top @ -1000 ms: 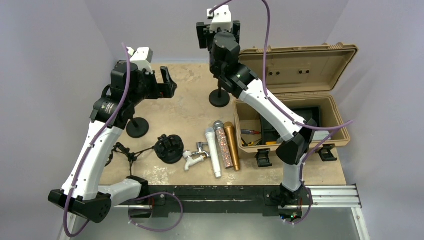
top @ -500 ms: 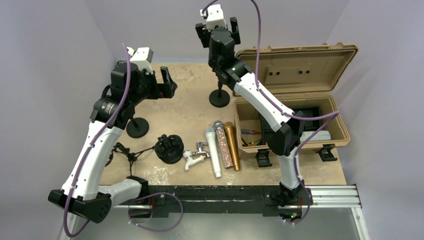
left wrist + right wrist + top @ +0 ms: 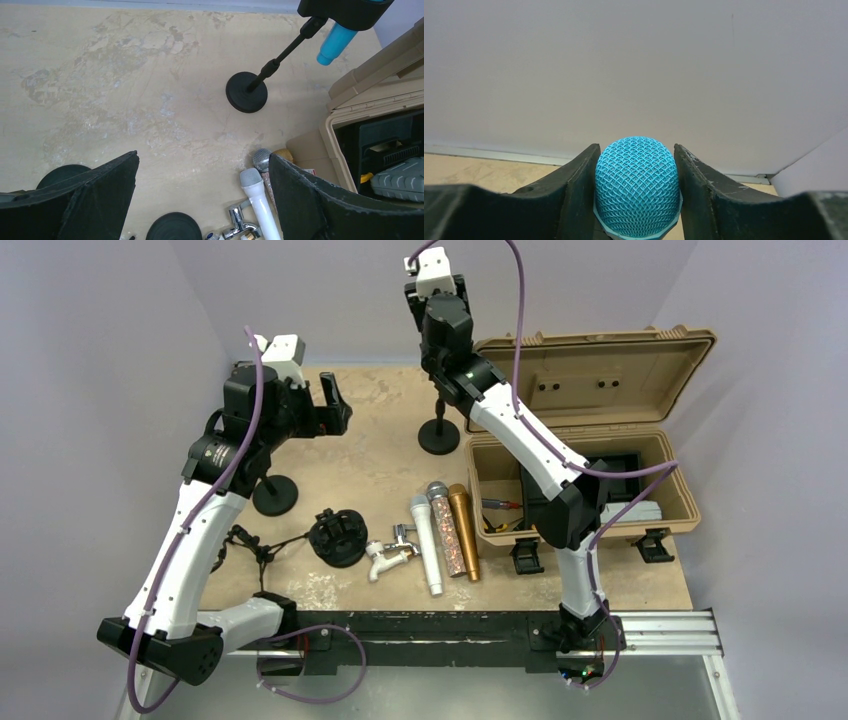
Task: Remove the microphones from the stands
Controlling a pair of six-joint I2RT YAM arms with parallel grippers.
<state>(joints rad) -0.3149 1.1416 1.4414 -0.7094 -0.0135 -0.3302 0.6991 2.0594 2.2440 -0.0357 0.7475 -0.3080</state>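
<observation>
While my left gripper is hanging wide open and idle, my right gripper, spread wider a moment ago, is now clamping the blue microphone by its head. That microphone is still sitting in the stand, so lifting is becoming possible.

The whole desk is being viewed from above and behind the arm bases by the top camera. The desk is being looked down on from high up by the left wrist camera, between its own fingers. The rear wall is being faced level by the right wrist camera, close to the blue microphone. The stand base and open case are being shared by the top and left wrist views, the microphone by both wrist views.
</observation>
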